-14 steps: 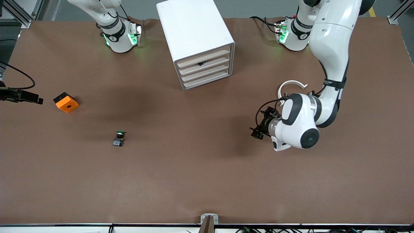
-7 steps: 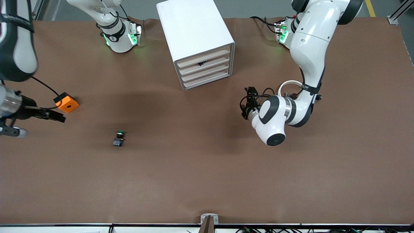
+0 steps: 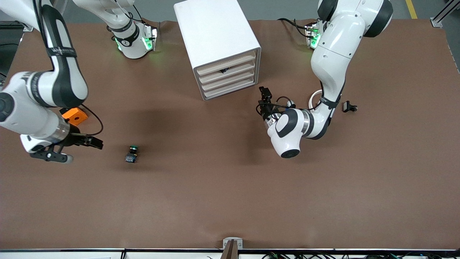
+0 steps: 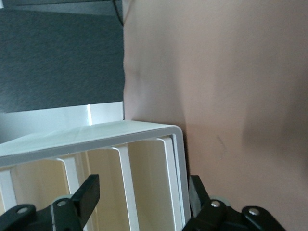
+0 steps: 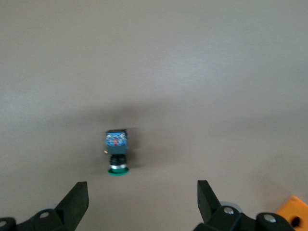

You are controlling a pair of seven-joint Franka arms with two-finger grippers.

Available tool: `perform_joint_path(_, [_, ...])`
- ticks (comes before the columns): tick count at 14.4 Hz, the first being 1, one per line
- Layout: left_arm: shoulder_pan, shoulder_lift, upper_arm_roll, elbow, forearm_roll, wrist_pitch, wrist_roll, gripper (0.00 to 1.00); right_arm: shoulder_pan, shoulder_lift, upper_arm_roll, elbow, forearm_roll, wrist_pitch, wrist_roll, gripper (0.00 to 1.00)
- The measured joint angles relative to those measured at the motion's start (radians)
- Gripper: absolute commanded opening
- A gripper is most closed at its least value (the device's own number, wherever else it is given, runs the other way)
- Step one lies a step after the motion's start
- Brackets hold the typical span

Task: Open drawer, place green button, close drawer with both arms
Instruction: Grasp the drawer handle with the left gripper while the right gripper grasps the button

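Both arms staged for their own jobs. Left gripper (image 3: 265, 94) low beside the cabinet (image 3: 215, 36), jaws apart and empty, aimed at the stacked fronts, presumably to pull the drawer (image 3: 227, 79), third from top, shut flush. Right gripper (image 3: 94, 143) spread wide, empty, near the button (image 3: 132, 153), which lies on the table (image 3: 230, 201) just ahead of its fingertips. Orange cube (image 3: 73, 115) beside the right wrist; small dark part (image 3: 349, 107) near the left elbow. Nothing between tools and targets.

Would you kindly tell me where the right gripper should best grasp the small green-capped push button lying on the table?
Probably across the black-and-blue body of the green-capped push button, descending from above. It lies on its side, so the right gripper, open, could straddle the body's flat sides.
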State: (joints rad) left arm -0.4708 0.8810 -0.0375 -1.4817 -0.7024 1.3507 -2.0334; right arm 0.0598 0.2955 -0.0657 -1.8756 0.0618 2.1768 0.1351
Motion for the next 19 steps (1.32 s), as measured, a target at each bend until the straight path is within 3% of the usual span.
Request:
perform_joint_path(3, [-0.003, 0.018, -0.001, 0.0, -0.043, -0.014, -0.013, 0.5, 0.03, 0.073, 0.001, -0.006, 0.018, 0.101, 0.009, 1.0])
perform_joint_path(9, [-0.048, 0.032, -0.004, 0.0, -0.125, -0.04, -0.047, 0.5, 0.079, 0.195, 0.002, -0.061, 0.036, 0.337, 0.012, 1.0])
perform_joint_path(19, [-0.124, 0.066, -0.006, -0.006, -0.131, -0.045, -0.048, 0.48, 0.094, 0.269, 0.002, -0.065, 0.036, 0.389, 0.014, 1.0])
